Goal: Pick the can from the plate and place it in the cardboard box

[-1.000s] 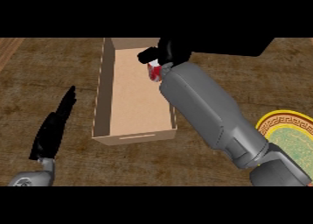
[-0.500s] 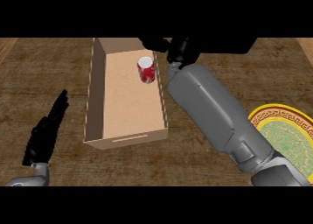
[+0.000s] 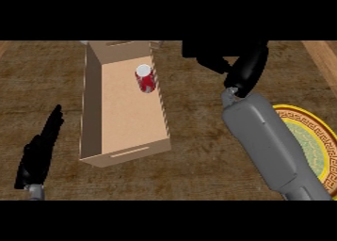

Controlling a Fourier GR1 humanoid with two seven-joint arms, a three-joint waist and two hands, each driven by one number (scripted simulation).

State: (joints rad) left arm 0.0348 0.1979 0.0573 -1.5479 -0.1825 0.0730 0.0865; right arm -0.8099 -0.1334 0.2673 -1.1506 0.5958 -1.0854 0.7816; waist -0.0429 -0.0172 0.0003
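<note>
Well, the can (image 3: 145, 77) stands inside the cardboard box (image 3: 92, 122), plate (image 3: 331, 155) bare; right hand (image 3: 223, 54) hangs open, job looks done.

Light: even and moderate across the desk (image 3: 199, 141).
Shadow: cast inside the cardboard box (image 3: 123, 155) along its left wall.
Glare: not seen.

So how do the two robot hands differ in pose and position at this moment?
The left robot hand lies low at the view's left, fingers straight, beside the open brown cardboard box. The right robot hand reaches far forward to the right of the box, its fingers pointing toward it. The left is well short of the red can with a white top; the right is nearer. Both are black and hold nothing.
</note>
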